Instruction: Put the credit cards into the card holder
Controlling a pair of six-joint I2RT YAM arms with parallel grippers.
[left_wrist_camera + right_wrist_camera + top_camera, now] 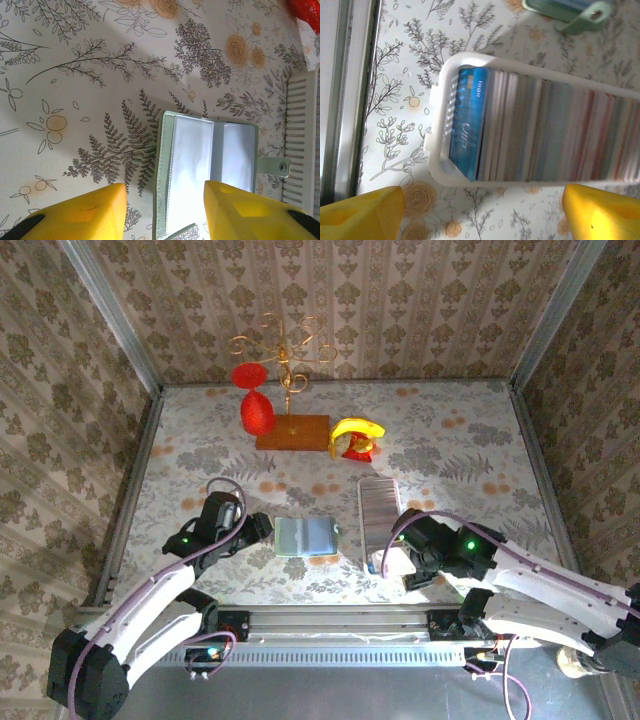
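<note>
Enclosure with patterned wallpaper walls; tabletop (470, 470) covered in a floral print cloth. Card holder (306, 536) lies open and flat at centre, near the front edge, clear plastic sleeves facing up, its snap tab (274, 166) pointing toward the white tray (378, 520) just beside it. The sleeves look empty; no card seen in them. The tray holds the credit cards (545, 132) standing on edge in a tight row, with a blue card (467, 132) at the near end, its face exposed. Left claw (165, 210) is partly spread, holds nothing, and is poised over the holder's outer leaf; it is not touching it. Right claw (482, 215) is spread wide and empty, hovering over the near end of the tray. Judgement: cards are light, stiff, thin and slick, and packed close, so the end card is the easiest to take, pinched by its top edge across the two faces. The holder is soft and light and likely to slide or fold under a push, so it probably wants pinning at a leaf while a card goes into a sleeve.
</note>
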